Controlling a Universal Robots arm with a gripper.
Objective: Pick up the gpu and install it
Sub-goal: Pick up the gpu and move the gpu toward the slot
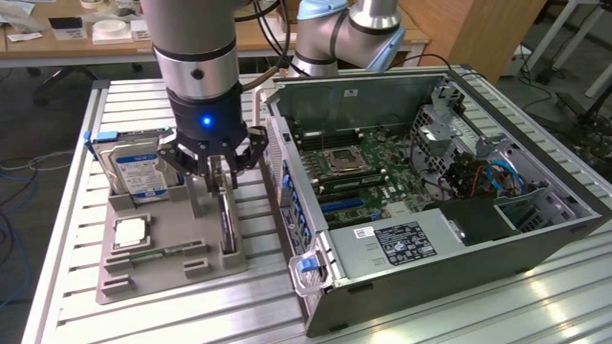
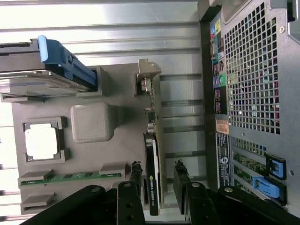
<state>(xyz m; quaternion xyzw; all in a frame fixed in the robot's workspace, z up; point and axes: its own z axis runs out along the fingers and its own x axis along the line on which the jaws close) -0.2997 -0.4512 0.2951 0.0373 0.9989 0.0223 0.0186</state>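
Fingers (image 2: 136, 176) of the tool (image 2: 158, 171) straddle the upright gpu (image 2: 152, 152).

The gripper (image 1: 222, 183) hides the gpu (image 1: 228, 233) — its far end

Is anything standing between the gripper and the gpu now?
Nothing visible does. The gripper is open right over the gpu, which stands on edge in the gray tray, with one finger on each side of the card.
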